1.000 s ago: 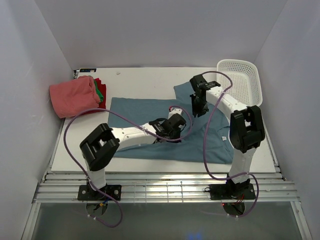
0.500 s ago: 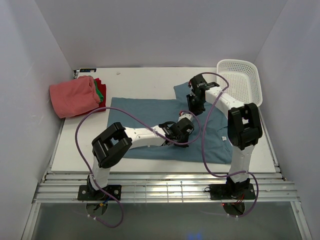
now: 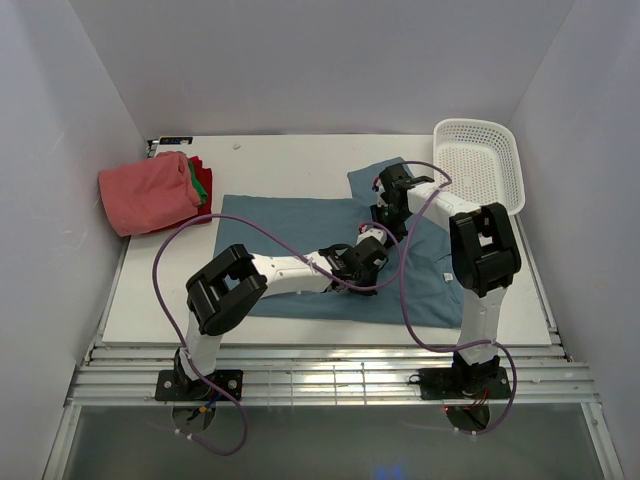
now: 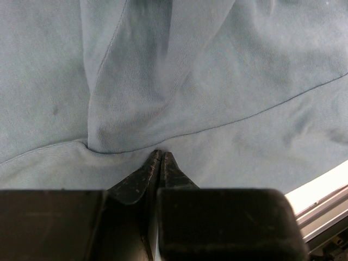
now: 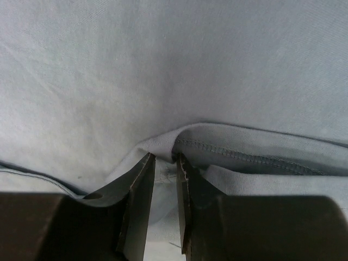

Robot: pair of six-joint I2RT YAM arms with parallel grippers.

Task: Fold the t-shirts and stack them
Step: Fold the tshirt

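Now the teal-blue t-shirt (image 3: 280,222) lies spread on the tabletop (image 3: 290,160) under both arms. The left end effector (image 4: 161,156) is pinched fully together on a raised fold of it. The right end effector (image 5: 163,163), just beyond, is closed to a sliver on the stitched hem. Right of that one the white mesh basket (image 3: 480,160) sits tilted, its mesh floor showing. Well left of both lies the folded salmon-pink shirt (image 3: 148,192), with green (image 3: 200,185) and red (image 3: 204,207) edges peeking out beside it.

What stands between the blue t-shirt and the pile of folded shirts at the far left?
Nothing visible does. Only bare table lies between the blue t-shirt and the folded pile. The white basket sits on the opposite side.
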